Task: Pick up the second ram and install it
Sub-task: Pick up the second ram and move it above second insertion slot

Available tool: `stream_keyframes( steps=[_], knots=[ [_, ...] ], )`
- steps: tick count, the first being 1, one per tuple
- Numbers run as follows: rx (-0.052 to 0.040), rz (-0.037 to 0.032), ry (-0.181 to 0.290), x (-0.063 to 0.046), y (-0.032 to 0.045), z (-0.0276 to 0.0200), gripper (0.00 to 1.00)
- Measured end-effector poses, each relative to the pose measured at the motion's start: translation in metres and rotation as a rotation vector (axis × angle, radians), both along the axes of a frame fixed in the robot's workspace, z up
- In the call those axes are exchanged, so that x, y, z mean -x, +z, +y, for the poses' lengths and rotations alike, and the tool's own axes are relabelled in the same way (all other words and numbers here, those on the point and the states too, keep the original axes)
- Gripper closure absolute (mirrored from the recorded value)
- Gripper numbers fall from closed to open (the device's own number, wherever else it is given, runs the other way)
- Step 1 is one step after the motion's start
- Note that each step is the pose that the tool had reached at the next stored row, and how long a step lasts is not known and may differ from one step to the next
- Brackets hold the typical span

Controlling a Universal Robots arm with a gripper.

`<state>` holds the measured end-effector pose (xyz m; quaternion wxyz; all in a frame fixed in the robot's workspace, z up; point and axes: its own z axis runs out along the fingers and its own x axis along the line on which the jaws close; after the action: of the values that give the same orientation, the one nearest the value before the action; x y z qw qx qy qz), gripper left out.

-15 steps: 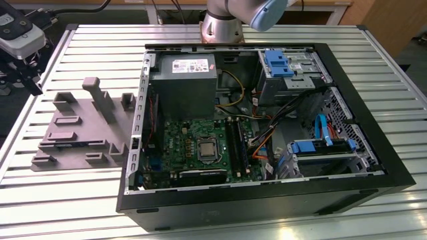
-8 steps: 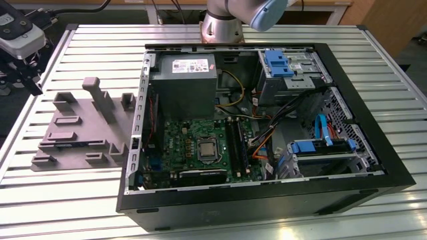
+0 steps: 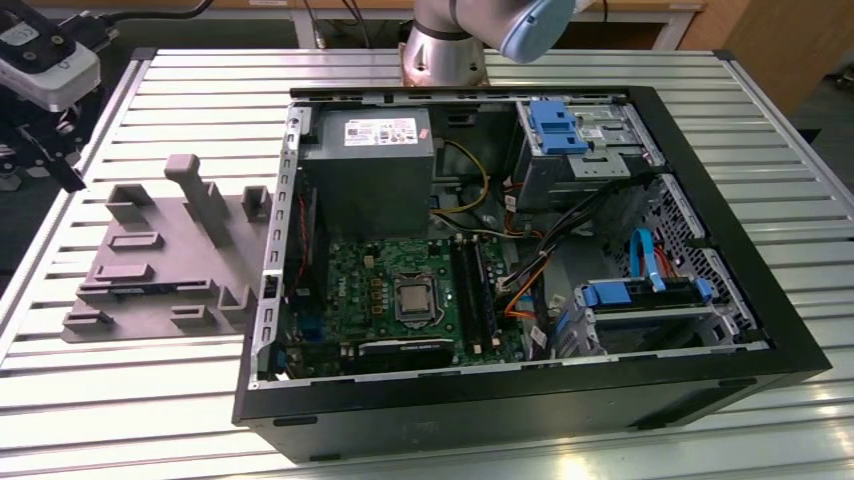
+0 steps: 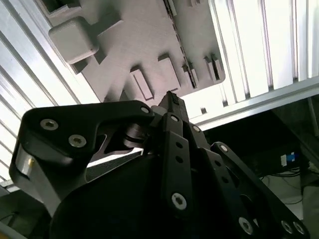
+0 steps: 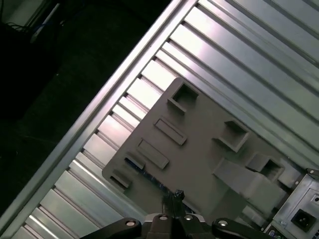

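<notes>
The second ram [image 3: 139, 289] is a thin blue-green stick lying in a slot near the front of the grey fixture plate [image 3: 160, 250], left of the computer case in the exterior view. In the first wrist view the ram [image 5: 145, 173] shows as a blue strip along the plate's edge. My gripper [image 3: 60, 165] hangs over the table's left edge, above and behind the plate and apart from the ram. Both wrist views show its black fingers meeting at a point [image 4: 172, 98] [image 5: 176, 193], shut with nothing between them. The black memory slots [image 3: 475, 285] sit on the green motherboard inside the case.
The open black computer case [image 3: 534, 400] takes up the middle and right of the slatted aluminium table [image 3: 120, 400]. It holds a grey power supply [image 3: 367, 160], blue drive brackets [image 3: 554, 125] and loose cables. Raised posts stand on the fixture plate. The arm's base [image 3: 447, 50] rises behind the case.
</notes>
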<state>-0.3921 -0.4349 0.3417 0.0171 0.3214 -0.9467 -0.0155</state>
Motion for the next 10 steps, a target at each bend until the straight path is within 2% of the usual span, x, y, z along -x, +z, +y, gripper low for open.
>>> stream_keyframes(
  steps=[10],
  knots=[
    [0.0001, 0.0000, 0.170, 0.0000, -0.0011, 0.0000, 0.89]
  ],
)
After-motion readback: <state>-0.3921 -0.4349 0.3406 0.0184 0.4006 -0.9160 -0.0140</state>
